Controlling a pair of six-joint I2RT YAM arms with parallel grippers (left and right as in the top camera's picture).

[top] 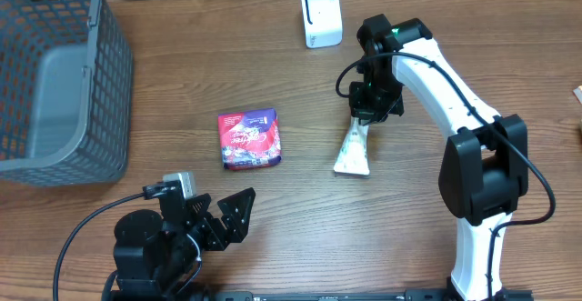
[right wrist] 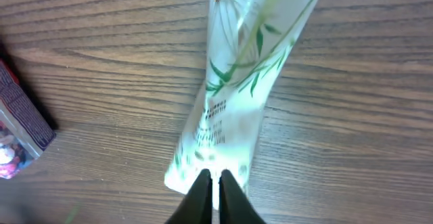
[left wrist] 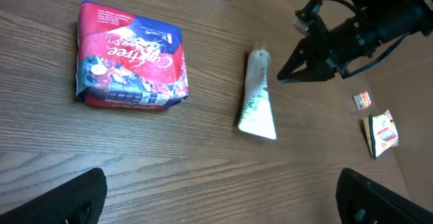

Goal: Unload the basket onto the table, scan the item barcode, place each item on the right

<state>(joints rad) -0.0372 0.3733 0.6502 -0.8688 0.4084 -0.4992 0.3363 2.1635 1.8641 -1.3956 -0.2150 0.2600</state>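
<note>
The task is at its first step, not near its end. The item, a slim white pouch (top: 351,152) printed with green leaves, lies flat on the tabletop (top: 182,28) right of centre, its narrow end pointing up toward the scanner (top: 321,16), a small white unit standing at the far edge, well apart from it. The right gripper (right wrist: 215,185) is closed to a thin slit at that narrow end. In the right wrist view its fingertips meet over the pouch's edge with a sliver of white between them, but it is above the pouch, not pinching it, and from the left wrist view the gap can be seen. Nothing is lifted: the pouch rests on the wood along its whole length. The left gripper (top: 221,217) hangs wide open and empty near the front edge, away from everything. A red packet of Carefree liners lies left of the pouch, and a grey mesh basket (top: 109,74) stands at the far left. What remains, as I judge it, is nearly all of it: raising the pouch, finding the side with the barcode, which cannot be made out here, and presenting it to the scanner's face.
</note>
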